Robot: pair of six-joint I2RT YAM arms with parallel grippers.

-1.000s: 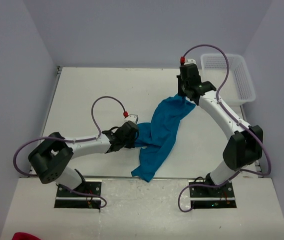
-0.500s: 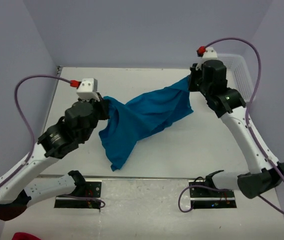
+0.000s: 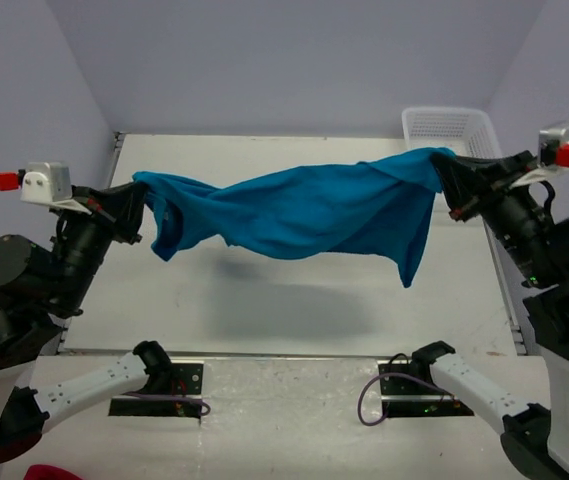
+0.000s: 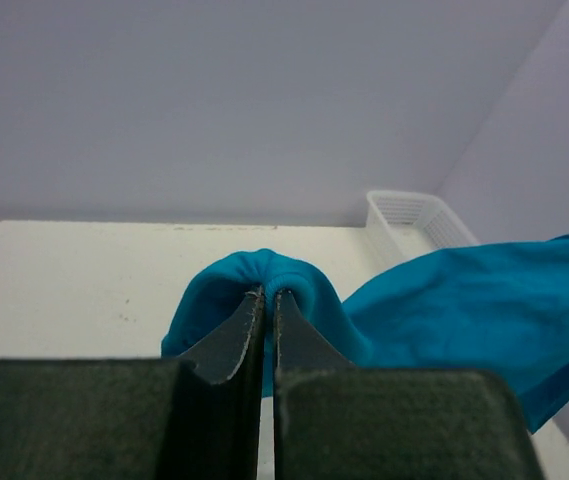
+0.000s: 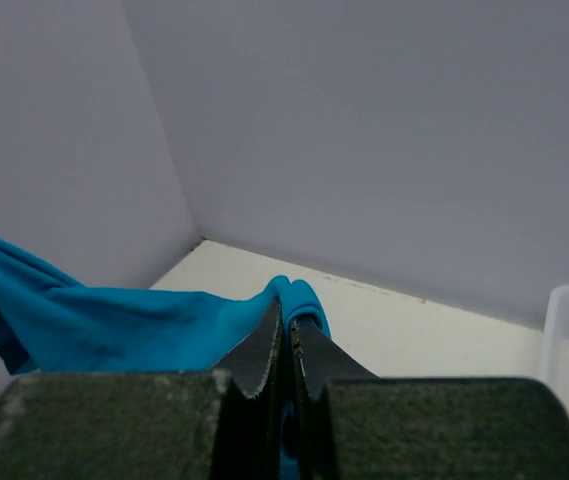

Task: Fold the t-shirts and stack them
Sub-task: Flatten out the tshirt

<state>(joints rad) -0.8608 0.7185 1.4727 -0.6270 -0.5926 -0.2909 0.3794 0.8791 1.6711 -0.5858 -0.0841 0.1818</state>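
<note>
T-shirt (image 3: 304, 215) | teal cloth, soft wrinkles (sagging band) | stretched above table (image 3: 294, 160)

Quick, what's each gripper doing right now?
The left gripper is shut on one end of the t-shirt.
The right gripper is shut on its other end.

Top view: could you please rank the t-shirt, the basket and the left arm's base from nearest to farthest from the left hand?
1. t-shirt, clamped in the left hand.
2. left arm's base, at the near edge.
3. basket, far right corner.
</note>
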